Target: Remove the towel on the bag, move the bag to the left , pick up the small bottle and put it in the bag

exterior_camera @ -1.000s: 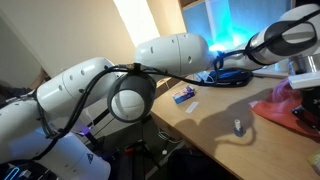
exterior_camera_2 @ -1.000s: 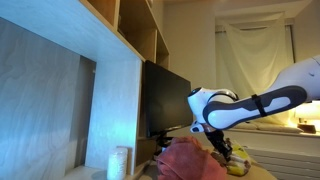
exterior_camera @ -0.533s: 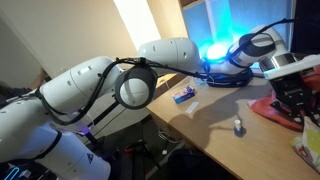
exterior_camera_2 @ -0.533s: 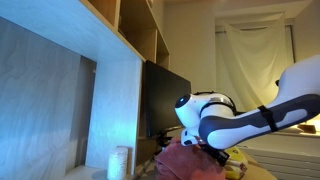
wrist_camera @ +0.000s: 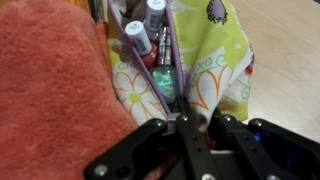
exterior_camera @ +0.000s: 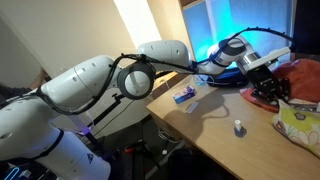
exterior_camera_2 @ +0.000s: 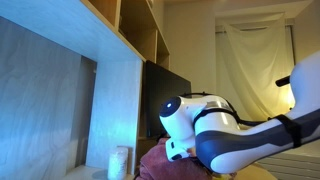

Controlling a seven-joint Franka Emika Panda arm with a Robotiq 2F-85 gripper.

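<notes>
1. On the worktop, the tool has its jaws almost together, pinching the edge of the bag.
2. In the wrist view the towel is bunched to the left of the bag, touching its side and not covering it.
3. The bag's long axis runs straight away from the tool. Its zipped mouth gapes upward and shows capped bottles inside.
4. The small bottle stands upright, cap up, on bare worktop between the blue packet and the bag, apart from both.
</notes>
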